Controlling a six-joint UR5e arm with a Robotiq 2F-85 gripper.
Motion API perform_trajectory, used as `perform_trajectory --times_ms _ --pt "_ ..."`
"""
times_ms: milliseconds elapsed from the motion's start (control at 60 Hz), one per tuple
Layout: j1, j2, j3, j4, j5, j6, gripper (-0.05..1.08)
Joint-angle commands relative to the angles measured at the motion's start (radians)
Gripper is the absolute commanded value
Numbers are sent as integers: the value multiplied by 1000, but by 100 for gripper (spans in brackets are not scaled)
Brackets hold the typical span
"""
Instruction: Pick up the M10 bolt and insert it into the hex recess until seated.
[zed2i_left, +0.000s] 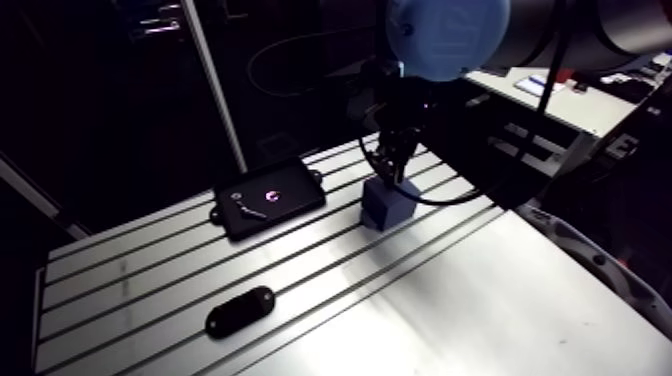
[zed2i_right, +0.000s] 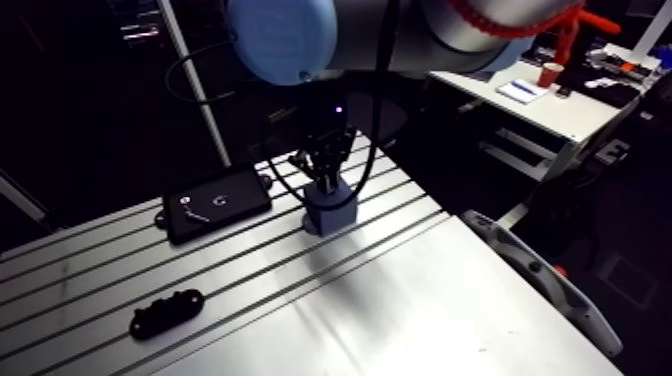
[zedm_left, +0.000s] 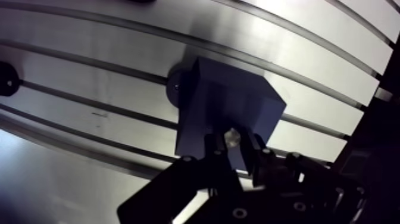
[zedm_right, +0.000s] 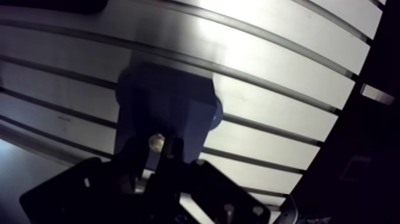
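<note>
A dark blue block (zed2i_left: 388, 203) stands on the slotted aluminium table (zed2i_left: 150, 290), near its far side. My gripper (zed2i_left: 398, 165) hangs straight above the block's top, coming down from the arm overhead. In the wrist view the gripper (zedm_left: 233, 144) is shut on the M10 bolt (zedm_left: 232, 137). The bolt's pale metal end shows between the two dark fingers (zedm_left: 212, 150), right over the block (zedm_left: 229, 107). The bolt and fingers hide the hex recess, and I cannot tell whether the bolt touches the block.
A flat black tray (zed2i_left: 270, 197) with a small pink light lies left of the block. A black oblong part (zed2i_left: 240, 310) lies nearer the front left. The table's smooth plate (zed2i_left: 480, 310) runs along the right, with a curved guard at its right edge.
</note>
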Motion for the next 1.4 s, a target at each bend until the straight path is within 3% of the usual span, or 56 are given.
perform_trajectory --times_ms 17,1000,1400 --pt "0 -1 -1 -5 2 -45 71" --pt "-2 -1 -5 -3 3 -164 68" --pt "0 -16 -25 1 5 -161 60"
